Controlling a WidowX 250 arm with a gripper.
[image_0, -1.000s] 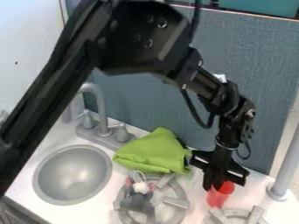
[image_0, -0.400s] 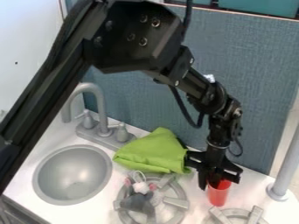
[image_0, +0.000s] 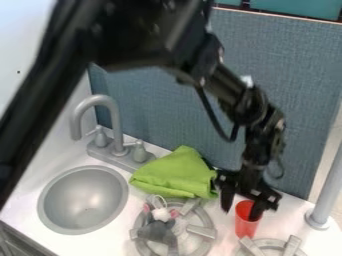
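Observation:
The gripper (image_0: 240, 213) hangs over the counter at the lower right with its fingers spread. One finger is left of the red cup (image_0: 245, 227), and the other overlaps the cup's mouth at its right side; whether it touches the wall I cannot tell. The cup stands upright on the white counter. Left of the gripper lies a crumpled green cloth (image_0: 172, 175). A grey plush mouse (image_0: 158, 229) with a white head and pink ears rests on the left stove burner (image_0: 200, 230).
A round grey sink (image_0: 83, 200) lies at the left, with a grey faucet (image_0: 115, 125) behind it. Another burner (image_0: 270, 244) is at the bottom edge, near the cup. A grey post (image_0: 325, 187) rises at the right, and a blue-grey panel (image_0: 300, 100) stands behind the counter.
The gripper's fingers have spread wider apart, and it first shifted left and then slightly right. The red cup has moved slightly left and stands straighter. The upper arm has shifted left.

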